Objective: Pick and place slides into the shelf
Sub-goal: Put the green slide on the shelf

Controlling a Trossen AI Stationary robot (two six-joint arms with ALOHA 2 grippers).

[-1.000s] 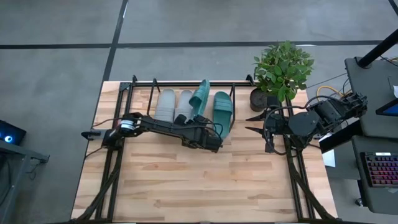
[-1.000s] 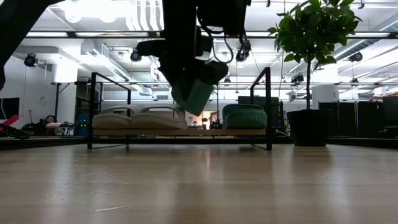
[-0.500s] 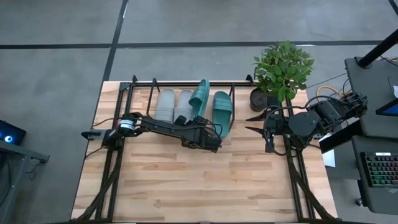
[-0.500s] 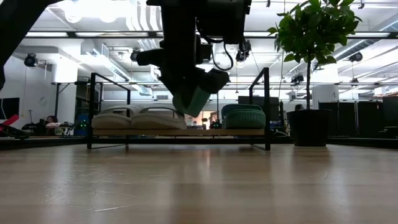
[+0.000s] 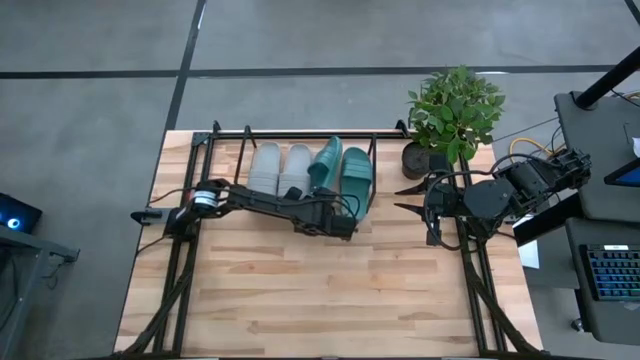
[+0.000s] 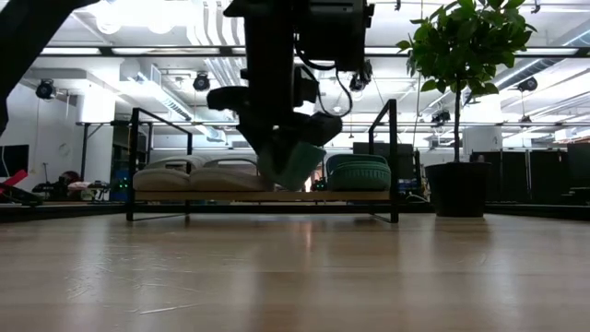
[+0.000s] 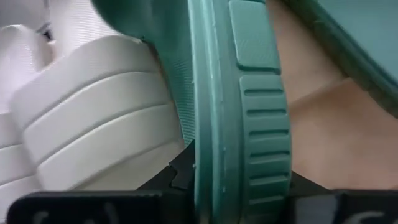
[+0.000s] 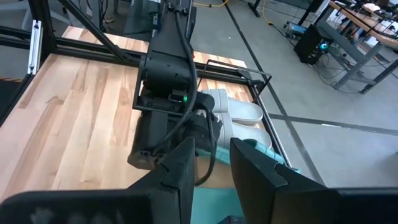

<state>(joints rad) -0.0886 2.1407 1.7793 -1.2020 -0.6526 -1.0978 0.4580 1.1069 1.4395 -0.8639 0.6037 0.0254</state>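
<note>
Two light grey slides (image 5: 280, 168) lie side by side in the shelf (image 5: 215, 140) at the table's far edge. One teal slide (image 5: 358, 172) lies flat to their right. My left gripper (image 5: 333, 203) is shut on the second teal slide (image 5: 325, 162), which stands on its side edge between the grey pair and the flat teal slide (image 6: 359, 173). My right gripper (image 5: 402, 196) is open and empty, hanging right of the shelf near the plant pot. My left gripper pinches the teal slide's near end between its two fingers, one finger (image 7: 180, 175) on the footbed side and the other on the ribbed sole (image 7: 261, 168). The fingers come from the table's near side, along the slide. The slide stands on edge; whether it touches the shelf's wood base (image 7: 317, 124) I cannot tell.
A potted plant (image 5: 452, 115) stands at the far right corner beside the shelf's right end loop (image 6: 395, 157). The wide wooden table top (image 5: 320, 290) lies in front of the shelf. A desk with a keyboard (image 5: 610, 270) stands off the table's right.
My left gripper has gone down, still shut on the teal slide. The slide still slants against the other slides and has sunk lower into the shelf, between the grey pair and the flat teal slide.
</note>
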